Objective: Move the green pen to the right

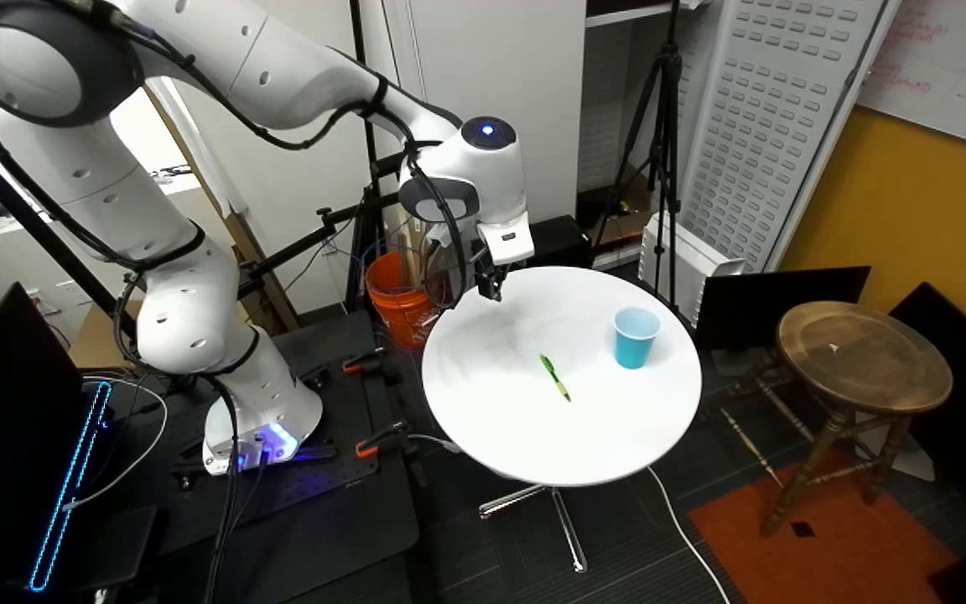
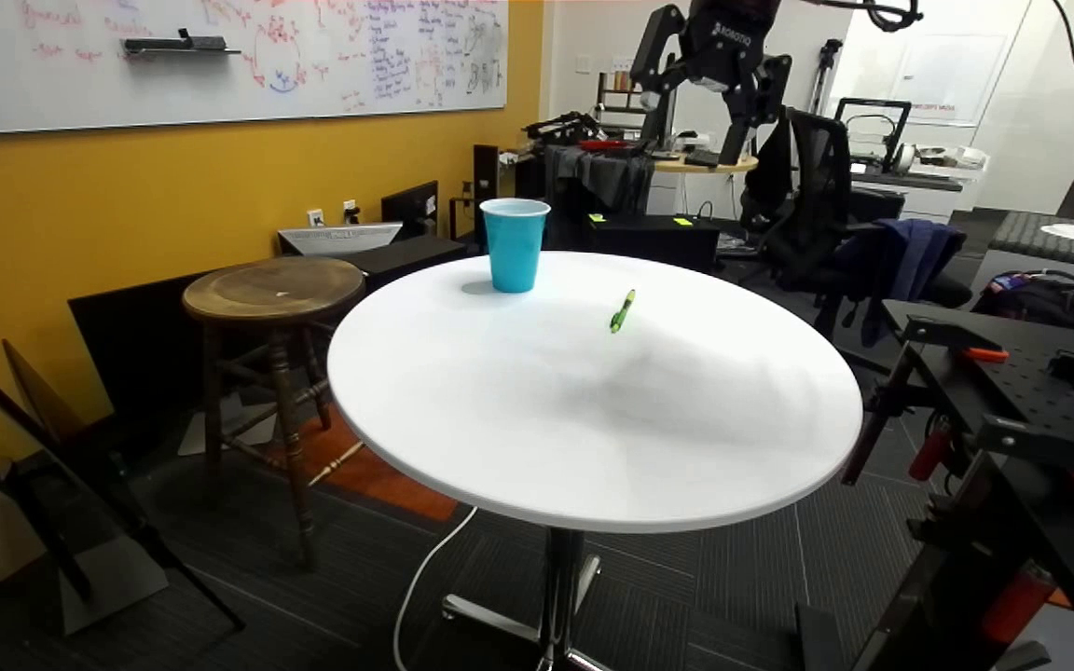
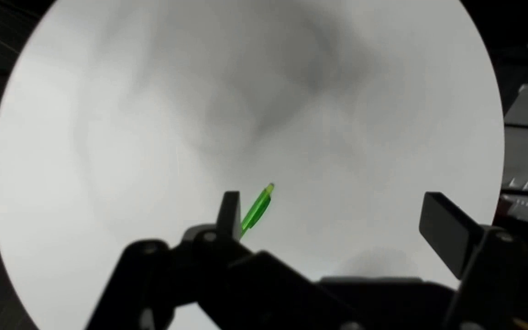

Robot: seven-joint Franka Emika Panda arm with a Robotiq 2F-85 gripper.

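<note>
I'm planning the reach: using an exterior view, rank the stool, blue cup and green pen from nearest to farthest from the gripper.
1. Green pen: lying on the table.
2. Blue cup: also on the table, farther right in that view.
3. Stool: off the table, to its right.

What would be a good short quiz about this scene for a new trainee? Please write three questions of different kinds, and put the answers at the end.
1. True or false: the gripper is open.
2. Fill the gap: the green pen lies on a round white ____.
3. Open question: which other thing stands upright on that same surface, and does it touch the green pen?

Key:
1. True; the wrist view shows its jaws wide apart.
2. table
3. The blue cup; no, both exterior views show a gap between it and the green pen.
</note>
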